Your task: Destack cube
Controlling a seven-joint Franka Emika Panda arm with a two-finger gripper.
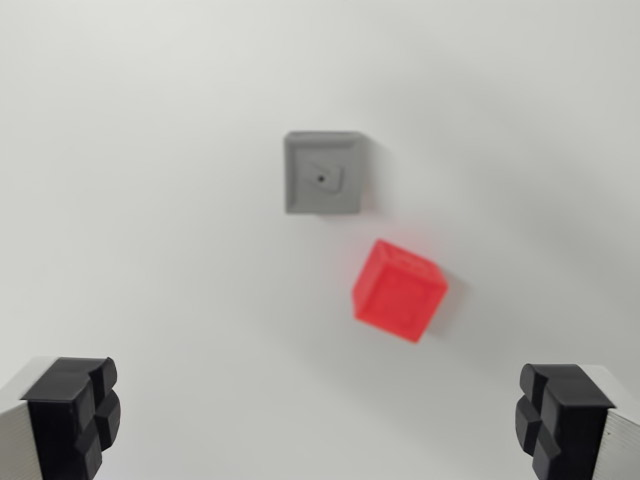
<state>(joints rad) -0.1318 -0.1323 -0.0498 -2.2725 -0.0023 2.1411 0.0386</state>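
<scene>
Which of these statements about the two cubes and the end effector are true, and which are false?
1. The red cube sits on top of the grey cube. False: they lie side by side, apart.
2. The end effector holds nothing. True.
3. The grey cube has a small dark dot on its top face. True.
4. The red cube is nearer the top of the wrist view than the grey one. False: it lies lower.
5. Both cubes rest on a white surface. True.
</scene>
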